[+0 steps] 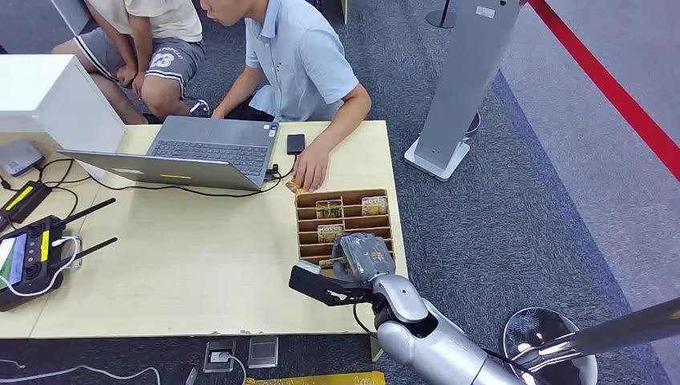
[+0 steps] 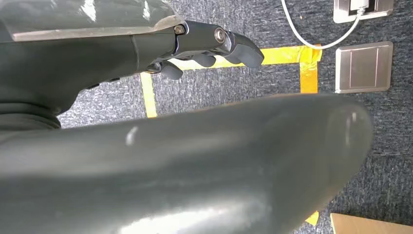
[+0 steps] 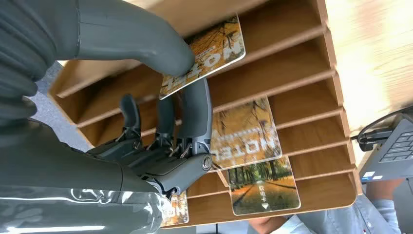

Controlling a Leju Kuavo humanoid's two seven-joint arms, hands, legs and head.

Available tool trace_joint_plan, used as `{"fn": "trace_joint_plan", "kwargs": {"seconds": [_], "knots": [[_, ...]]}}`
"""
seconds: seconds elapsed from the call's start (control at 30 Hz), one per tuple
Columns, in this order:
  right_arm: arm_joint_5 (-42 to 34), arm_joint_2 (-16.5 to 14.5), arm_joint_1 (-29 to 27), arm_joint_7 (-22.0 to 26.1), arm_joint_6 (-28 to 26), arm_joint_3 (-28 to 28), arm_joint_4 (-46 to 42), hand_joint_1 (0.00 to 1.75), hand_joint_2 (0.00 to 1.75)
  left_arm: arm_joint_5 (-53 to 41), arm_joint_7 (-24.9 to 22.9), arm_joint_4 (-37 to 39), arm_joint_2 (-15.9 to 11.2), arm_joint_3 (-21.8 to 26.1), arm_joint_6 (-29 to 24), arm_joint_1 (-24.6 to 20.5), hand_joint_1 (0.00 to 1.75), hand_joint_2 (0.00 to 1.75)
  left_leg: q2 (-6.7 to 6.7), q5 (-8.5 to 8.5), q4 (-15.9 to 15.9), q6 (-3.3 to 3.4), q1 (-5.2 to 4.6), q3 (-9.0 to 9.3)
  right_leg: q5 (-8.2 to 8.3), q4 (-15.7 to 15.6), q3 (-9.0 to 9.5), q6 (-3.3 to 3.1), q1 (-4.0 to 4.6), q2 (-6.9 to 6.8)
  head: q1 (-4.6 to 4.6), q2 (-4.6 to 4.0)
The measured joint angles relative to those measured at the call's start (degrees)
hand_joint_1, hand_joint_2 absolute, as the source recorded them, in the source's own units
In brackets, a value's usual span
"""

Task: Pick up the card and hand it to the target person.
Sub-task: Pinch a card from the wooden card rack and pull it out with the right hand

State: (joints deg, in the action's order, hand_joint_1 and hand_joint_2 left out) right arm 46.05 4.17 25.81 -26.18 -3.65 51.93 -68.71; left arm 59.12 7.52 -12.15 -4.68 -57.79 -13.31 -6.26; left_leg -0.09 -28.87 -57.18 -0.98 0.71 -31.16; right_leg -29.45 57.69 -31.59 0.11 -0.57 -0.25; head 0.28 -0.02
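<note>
Light wooden table [image 1: 200,265] on grey-blue carpet [image 1: 513,233]; red floor line [image 1: 617,92]; yellow tape [image 2: 287,54]

1. The card [image 3: 207,51], printed with yellow autumn trees and white lettering, is tilted at the near end of the wooden slotted card rack [image 3: 311,63].
2. It is pinched between the right hand's [image 3: 160,122] thumb and a finger.

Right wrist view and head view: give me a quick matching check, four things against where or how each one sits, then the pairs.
1. card
2. right hand
3. small square black box
4. left hand

A. hanging over grey carpet with yellow tape
B. lying on the table beside the laptop
C. pinched between thumb and fingers, over the wooden rack
D. reaching into the wooden rack

Pairs: 1-C, 2-D, 3-B, 4-A
</note>
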Motion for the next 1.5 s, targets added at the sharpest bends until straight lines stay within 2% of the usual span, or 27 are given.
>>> {"fn": "trace_joint_plan", "kwargs": {"seconds": [0.13,0.33,0.47,0.87,1.0,1.23,1.5], "knots": [[0.0,0.0,0.0,0.0,-0.1,0.0,0.1,1.27,1.75,0.0,0.0,0.0,0.0,0.0,0.0,0.0,0.0,0.0,0.0,0.0,0.0,0.0,0.0,0.0,0.0,0.0,0.0,0.0,0.0,0.0,0.02,0.0],[0.0,0.0,0.0,0.0,-0.3,0.0,0.2,1.4,1.75,0.0,0.0,0.0,0.0,0.0,0.0,0.0,0.0,0.0,0.0,0.0,0.0,0.0,0.0,0.02,0.0,0.0,0.01,0.0,0.0,0.0,-0.01,0.0],[-0.1,0.0,0.0,0.1,-0.4,0.1,0.4,1.44,1.75,-0.1,0.2,0.0,0.0,0.0,-0.1,0.0,0.0,1.75,0.0,0.01,0.0,-0.01,0.0,0.02,0.0,0.0,0.01,0.0,0.0,0.0,-0.01,0.0],[-0.7,0.0,0.0,0.4,-1.2,0.1,0.6,1.43,1.75,-0.4,1.0,0.0,0.0,-0.2,-0.5,0.0,0.0,1.75,0.0,0.02,0.0,-0.02,0.0,0.01,0.01,0.0,0.01,0.0,0.0,0.0,0.0,0.0],[-1.2,0.2,0.0,-0.9,-0.8,-0.1,-0.8,1.43,1.75,0.0,1.0,0.0,-0.1,-0.2,-0.5,0.1,0.0,1.75,0.0,0.03,0.0,-0.02,0.0,0.01,0.01,0.0,0.0,0.0,0.0,0.0,-0.01,0.0],[-3.7,2.8,0.4,-5.9,2.4,-2.4,-10.5,1.43,1.75,1.0,1.2,0.0,-0.4,-0.3,-0.5,0.8,0.0,1.75,0.0,0.03,0.0,-0.01,0.0,0.01,0.01,0.0,-0.01,0.0,0.0,0.0,0.03,0.0],[-2.1,5.1,0.6,-6.8,0.9,-4.8,-20.2,1.43,1.75,1.6,1.7,0.0,-0.6,-0.3,-0.4,0.9,0.0,1.75,0.0,0.03,0.0,-0.01,0.0,0.01,0.01,0.0,-0.01,0.0,0.0,0.01,-0.01,0.0]]}}
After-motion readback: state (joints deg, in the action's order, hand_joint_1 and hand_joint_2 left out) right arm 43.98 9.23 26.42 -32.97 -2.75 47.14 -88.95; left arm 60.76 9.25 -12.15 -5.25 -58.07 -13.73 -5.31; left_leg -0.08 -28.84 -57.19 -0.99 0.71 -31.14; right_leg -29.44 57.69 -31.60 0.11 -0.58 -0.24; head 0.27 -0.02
